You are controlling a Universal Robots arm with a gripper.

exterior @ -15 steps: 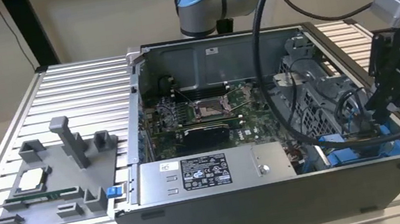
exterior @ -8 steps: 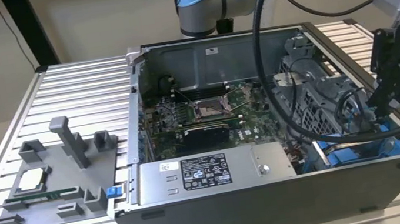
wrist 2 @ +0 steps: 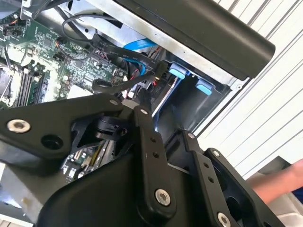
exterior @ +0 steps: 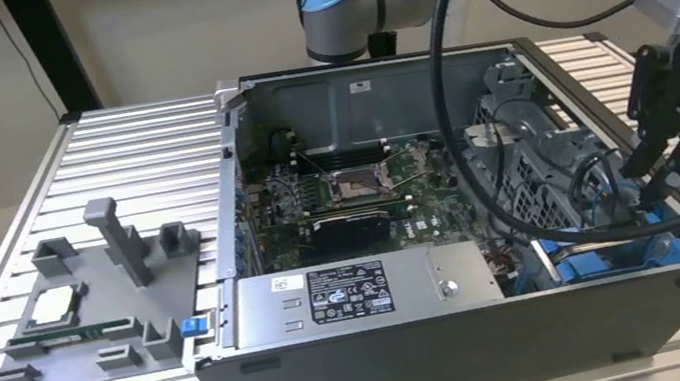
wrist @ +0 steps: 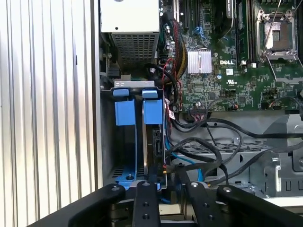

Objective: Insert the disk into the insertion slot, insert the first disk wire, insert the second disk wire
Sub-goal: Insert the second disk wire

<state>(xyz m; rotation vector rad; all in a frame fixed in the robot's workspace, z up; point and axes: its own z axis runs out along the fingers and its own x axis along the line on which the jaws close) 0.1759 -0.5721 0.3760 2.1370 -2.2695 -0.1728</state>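
The disk (wrist: 154,142) stands edge-on in the insertion slot (wrist: 128,142), held in its blue carrier (wrist: 152,111). That slot is the grey-walled bay with blue clips (exterior: 620,260) at the case's corner nearest the exterior view's right. My gripper (exterior: 647,190) reaches down into this corner. In the first wrist view its black fingers (wrist: 144,189) are open around a black disk wire (wrist: 166,166) at the disk's connector edge. The second wrist view shows the fingertip (wrist 2: 156,75) at the wire's plug beside the blue clips (wrist 2: 176,72). More black and blue wires loop next to it.
The open computer case (exterior: 472,353) lies on a ribbed metal table (exterior: 132,151). Inside are the silver power-supply box (exterior: 356,294), the motherboard (exterior: 354,188) and the processor socket (wrist: 277,33). A grey parts fixture (exterior: 88,309) sits on the exterior view's left. A person's hand (wrist 2: 279,182) is near the case.
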